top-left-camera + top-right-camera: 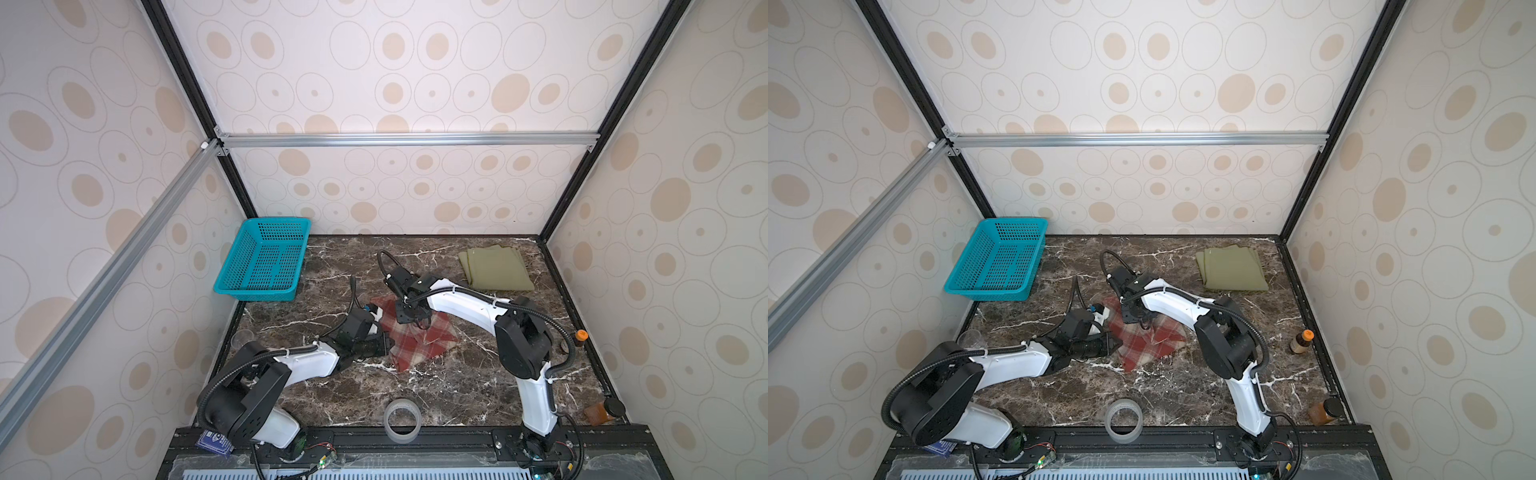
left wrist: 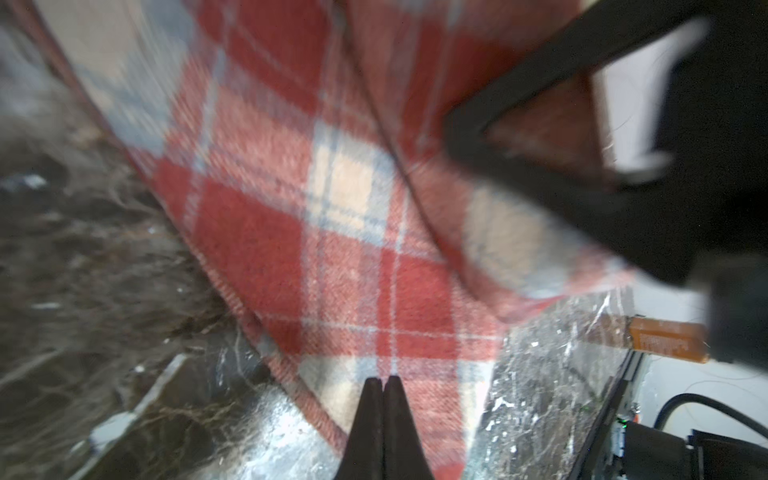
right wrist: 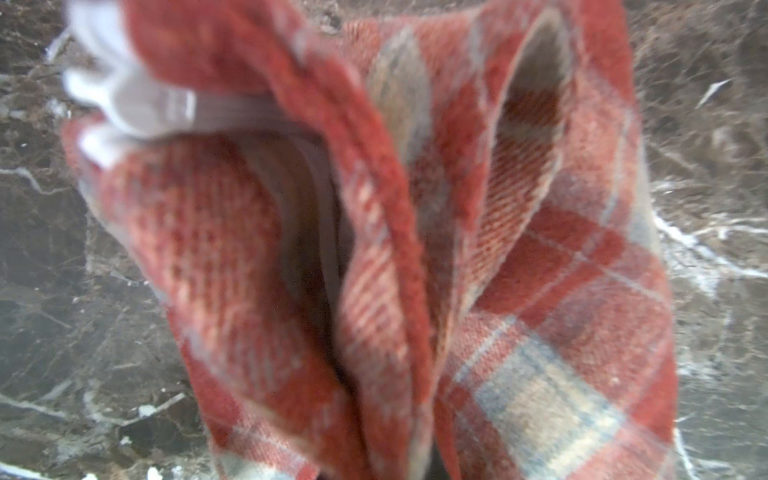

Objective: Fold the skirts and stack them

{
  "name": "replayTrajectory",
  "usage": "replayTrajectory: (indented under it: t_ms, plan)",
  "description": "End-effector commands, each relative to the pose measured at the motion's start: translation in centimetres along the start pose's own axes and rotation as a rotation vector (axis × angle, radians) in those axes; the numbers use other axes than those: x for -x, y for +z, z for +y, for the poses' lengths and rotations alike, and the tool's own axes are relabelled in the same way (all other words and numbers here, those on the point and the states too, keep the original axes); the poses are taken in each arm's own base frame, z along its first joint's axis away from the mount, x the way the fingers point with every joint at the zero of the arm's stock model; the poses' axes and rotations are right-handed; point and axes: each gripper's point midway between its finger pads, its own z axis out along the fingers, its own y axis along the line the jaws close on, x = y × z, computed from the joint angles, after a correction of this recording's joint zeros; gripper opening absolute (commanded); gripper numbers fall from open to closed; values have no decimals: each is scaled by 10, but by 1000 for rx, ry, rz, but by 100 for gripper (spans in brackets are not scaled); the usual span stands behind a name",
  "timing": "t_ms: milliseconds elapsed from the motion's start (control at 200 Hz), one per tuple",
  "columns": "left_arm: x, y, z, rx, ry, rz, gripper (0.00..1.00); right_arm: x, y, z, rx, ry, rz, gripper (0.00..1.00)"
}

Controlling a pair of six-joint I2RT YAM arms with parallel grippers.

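1. A teal mesh basket [image 1: 255,291] sits at the far left corner of the dark marble table [image 1: 457,386]. A clear cup [image 1: 243,337] stands by the left edge, nearer the front.
2. The left gripper [image 1: 387,344] lies low at the left edge of the plaid skirt [image 1: 419,347]. In the left wrist view its two fingers [image 2: 370,415] are pressed tip to tip with nothing between them, and the tips are over the hem of the plaid skirt [image 2: 257,232].
3. The plaid skirt – red and cream, woolly – lies near the middle of the table in both top views, mostly flat, with one part pulled up into a peak. A roll of clear tape [image 1: 401,435] stands at the front edge, well apart from it.
4. The right gripper [image 1: 415,319] hangs over the far part of the plaid skirt. The right wrist view shows the cloth [image 3: 561,291] bunched in folds that rise toward the camera – the fingers themselves are hidden, clamped narrow on that gathered part.
5. The olive-green skirt [image 1: 496,270] rests folded flat at the far right corner, apart from the plaid one.
6. A small bottle with an orange cap [image 1: 579,336] stands by the right edge. A brown jar [image 1: 602,411] lies at the front right corner.
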Motion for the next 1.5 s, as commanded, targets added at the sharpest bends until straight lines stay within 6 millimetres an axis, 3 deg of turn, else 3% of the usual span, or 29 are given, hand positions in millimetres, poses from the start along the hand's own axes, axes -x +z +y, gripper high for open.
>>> replayTrajectory:
  t_ms: [0,300,390,605,965,1495]
  plan:
    - [10,-12,8,26,-40,-45,1,-9,10,7,21,24,25,1]
    - [29,-33,18,41,-70,-113,2,-18,19,14,52,40,48,12]
    - [33,-35,19,40,-77,-124,2,-20,19,16,60,48,54,25]
    - [50,-31,18,36,-74,-146,2,-20,14,21,99,67,56,42]
    - [81,-2,24,62,-74,-149,0,-24,9,29,153,96,67,49]
    - [98,-1,30,70,-69,-166,1,-26,3,32,182,108,69,51]
